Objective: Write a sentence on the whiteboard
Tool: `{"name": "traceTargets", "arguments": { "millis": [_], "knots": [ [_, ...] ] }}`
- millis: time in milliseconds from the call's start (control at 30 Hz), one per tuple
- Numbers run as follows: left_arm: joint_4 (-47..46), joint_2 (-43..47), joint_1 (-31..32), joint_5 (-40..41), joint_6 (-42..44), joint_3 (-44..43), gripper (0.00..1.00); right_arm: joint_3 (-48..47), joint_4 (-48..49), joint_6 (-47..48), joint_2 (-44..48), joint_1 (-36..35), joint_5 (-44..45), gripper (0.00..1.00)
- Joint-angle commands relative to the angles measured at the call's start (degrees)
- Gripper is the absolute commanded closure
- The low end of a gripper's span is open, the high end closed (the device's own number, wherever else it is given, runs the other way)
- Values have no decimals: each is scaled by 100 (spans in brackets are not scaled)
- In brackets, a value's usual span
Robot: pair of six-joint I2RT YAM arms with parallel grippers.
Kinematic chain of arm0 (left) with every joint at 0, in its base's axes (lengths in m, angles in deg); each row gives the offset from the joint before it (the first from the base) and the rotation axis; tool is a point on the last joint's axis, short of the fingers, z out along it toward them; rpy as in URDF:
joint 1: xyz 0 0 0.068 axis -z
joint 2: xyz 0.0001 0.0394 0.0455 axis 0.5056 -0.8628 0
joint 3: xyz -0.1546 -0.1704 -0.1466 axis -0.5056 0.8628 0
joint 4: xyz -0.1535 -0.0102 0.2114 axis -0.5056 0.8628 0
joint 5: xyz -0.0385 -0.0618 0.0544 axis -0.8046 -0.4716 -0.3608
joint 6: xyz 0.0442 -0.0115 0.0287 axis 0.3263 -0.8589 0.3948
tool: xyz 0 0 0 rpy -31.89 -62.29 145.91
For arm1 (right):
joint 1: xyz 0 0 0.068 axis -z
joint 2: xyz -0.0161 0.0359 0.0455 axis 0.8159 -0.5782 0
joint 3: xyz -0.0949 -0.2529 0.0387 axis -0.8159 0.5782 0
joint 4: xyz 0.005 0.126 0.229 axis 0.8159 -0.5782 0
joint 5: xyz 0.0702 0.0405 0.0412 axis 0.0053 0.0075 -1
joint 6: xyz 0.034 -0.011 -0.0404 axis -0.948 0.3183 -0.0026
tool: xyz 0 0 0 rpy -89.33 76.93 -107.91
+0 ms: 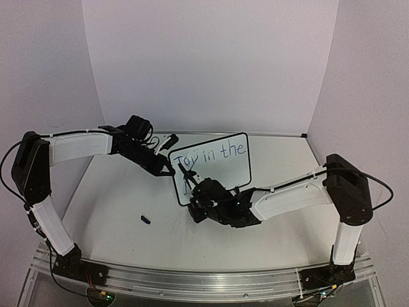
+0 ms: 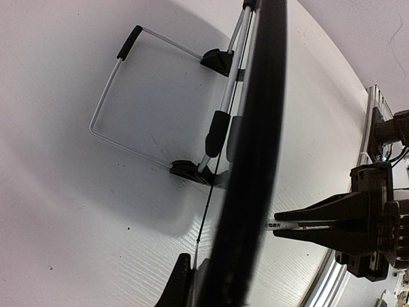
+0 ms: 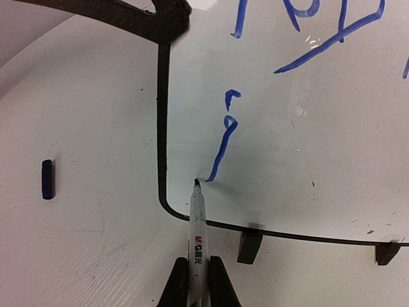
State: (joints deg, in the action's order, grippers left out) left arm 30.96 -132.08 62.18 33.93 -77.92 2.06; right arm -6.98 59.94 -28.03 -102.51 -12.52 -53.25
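While the left end effector (image 1: 163,165) pinches the upper left edge of the whiteboard (image 1: 230,174) to steady it, the right end effector (image 3: 197,263) is clamped on the marker (image 3: 197,224). The marker's long axis runs straight out from the fingers, its tip touching the board at the foot of a lone blue stroke (image 3: 223,137) near the lower left corner. The whiteboard stands upright mid-desk (image 1: 115,204), the sentence (image 1: 214,153) so far reading "Toy in the". I'd judge the next letters belong rightward of the tip, across the bare lower half, nearest the right arm
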Motion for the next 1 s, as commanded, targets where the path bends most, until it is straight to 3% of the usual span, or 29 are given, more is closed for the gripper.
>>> {"name": "traceTargets", "arguments": {
  "millis": [0,467,733,967],
  "knots": [
    [224,-123,53,309,1,-154,100,-159,186,84,188,-32,-53,100],
    [226,-102,53,329,1,-150,100,554,602,20,1332,-30,111,100],
    [221,-88,51,344,17,-138,100,719,438,118,1452,-7,315,100],
    [220,-98,53,352,10,-132,100,827,526,127,1296,181,-4,100]
  ]
}}
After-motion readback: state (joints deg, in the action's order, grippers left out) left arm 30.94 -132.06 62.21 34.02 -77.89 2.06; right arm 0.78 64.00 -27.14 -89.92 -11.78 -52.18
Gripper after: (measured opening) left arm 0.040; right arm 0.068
